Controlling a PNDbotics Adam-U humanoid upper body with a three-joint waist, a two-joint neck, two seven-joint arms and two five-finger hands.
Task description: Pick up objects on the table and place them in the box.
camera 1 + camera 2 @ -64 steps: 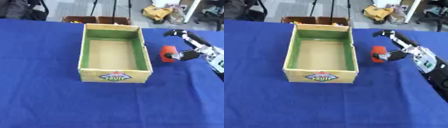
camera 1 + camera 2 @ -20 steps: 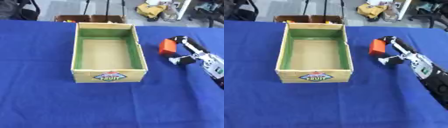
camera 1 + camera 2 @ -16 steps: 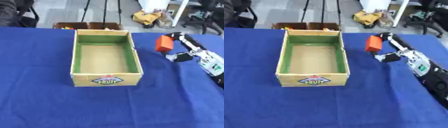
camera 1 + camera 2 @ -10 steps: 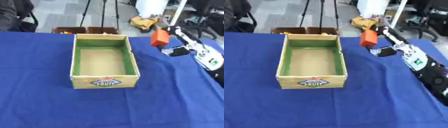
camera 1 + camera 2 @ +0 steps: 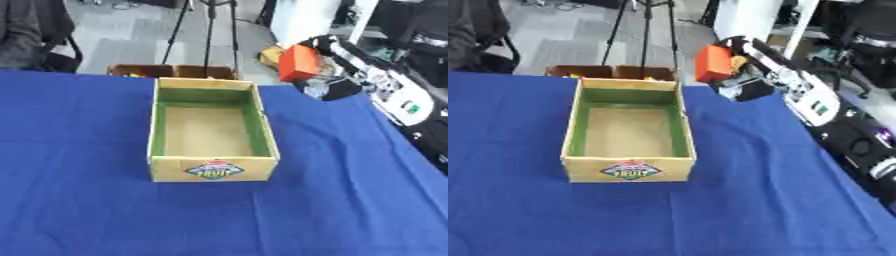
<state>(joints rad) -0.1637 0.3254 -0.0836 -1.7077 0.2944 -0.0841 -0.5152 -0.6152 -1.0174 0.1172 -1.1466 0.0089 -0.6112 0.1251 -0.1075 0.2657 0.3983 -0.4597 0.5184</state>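
From my remote seat I see 1 cardboard box open-topped on the blue tablecloth, green-lined inside with a bare brown floor, its near wall carrying 1 diamond-shaped label whose lettering I read as "FRUIT", though it is blurred. The robot's right hand comes in from the upper right, its fingers curled round 1 red-orange block held in the air beyond the box's far right corner, above the table's back edge and clear of the cloth. I cannot make out the fingertips behind the block. The white-and-black forearm bears 1 small green mark, too small to read. The left hand shows in neither eye. Behind the box, 1 brown crate with 2 compartments sits partly hidden by the table edge, with something yellow just showing inside.
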